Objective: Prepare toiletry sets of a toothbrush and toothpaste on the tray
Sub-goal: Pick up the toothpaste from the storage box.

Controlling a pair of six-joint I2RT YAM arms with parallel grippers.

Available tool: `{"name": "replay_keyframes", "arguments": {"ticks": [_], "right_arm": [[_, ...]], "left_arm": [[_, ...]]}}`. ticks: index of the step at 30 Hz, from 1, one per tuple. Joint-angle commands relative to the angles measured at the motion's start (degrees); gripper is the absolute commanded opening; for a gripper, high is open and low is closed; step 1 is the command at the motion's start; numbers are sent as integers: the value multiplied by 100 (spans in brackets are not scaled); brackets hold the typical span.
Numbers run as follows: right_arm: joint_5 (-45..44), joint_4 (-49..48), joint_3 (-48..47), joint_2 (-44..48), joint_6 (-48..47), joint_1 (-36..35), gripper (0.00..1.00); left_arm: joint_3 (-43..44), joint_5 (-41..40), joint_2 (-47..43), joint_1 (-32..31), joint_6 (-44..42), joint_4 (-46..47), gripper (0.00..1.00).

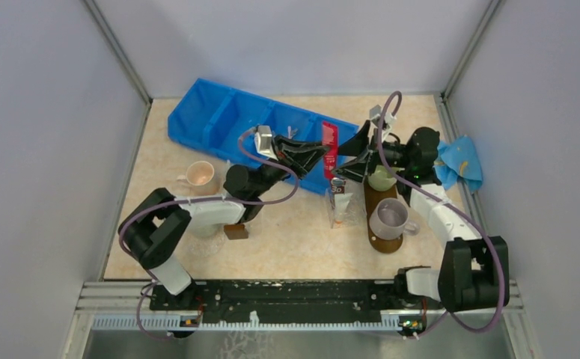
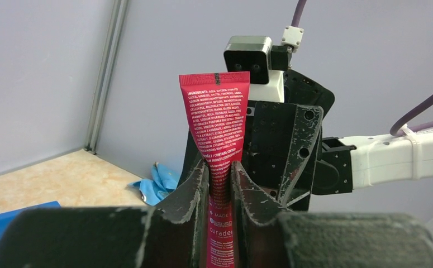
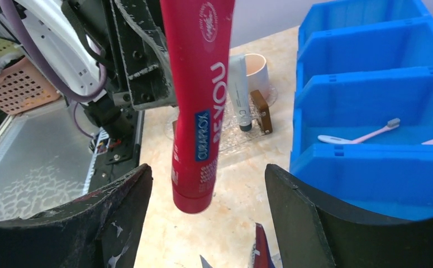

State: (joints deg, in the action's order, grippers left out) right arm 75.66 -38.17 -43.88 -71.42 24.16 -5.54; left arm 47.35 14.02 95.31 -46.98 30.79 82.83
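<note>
1. Toothpaste tube [image 2: 217, 117], red, is held upright in the air, pinched mid-body by the left hand [image 2: 220, 166].
2. Right hand [image 3: 208, 170] gapes empty, its jaws flanking the cap end, probably for a handover.
3. Tray [image 1: 383, 244] lies on the counter near the right hand.

Mugs [image 1: 388, 217] cover most of the tray [image 1: 384, 244]; red tube [image 3: 197, 106] cropped at top

I log a red toothpaste tube [image 2: 217, 123] with white print and a blue label band. Bin [image 3: 370, 56] bright blue, toothbrush [image 3: 370, 133] pale pink. Tray [image 1: 385, 243] dark brown, worktop [image 1: 294, 239] beige, marbled.
</note>
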Motion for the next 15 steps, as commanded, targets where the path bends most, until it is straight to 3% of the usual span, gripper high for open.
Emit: {"name": "replay_keyframes", "arguments": {"ticks": [1, 6, 8, 10, 13, 15], "right_arm": [[-32, -401, -59, -54, 106, -229, 72], [-21, -190, -121, -137, -43, -416, 58], [8, 47, -189, -174, -196, -474, 47], [31, 230, -262, -192, -291, -500, 30], [98, 470, -347, -180, -404, -501, 15], [166, 659, -410, -175, -529, -500, 8]], "left_arm": [[180, -184, 124, -76, -45, 630, 0], [288, -180, 271, -134, -75, 638, 0], [318, -159, 307, -150, -100, 640, 0], [332, -136, 321, -160, -106, 649, 0], [277, -126, 320, -160, -69, 804, 0], [205, -89, 330, -157, -43, 1047, 10]]}}
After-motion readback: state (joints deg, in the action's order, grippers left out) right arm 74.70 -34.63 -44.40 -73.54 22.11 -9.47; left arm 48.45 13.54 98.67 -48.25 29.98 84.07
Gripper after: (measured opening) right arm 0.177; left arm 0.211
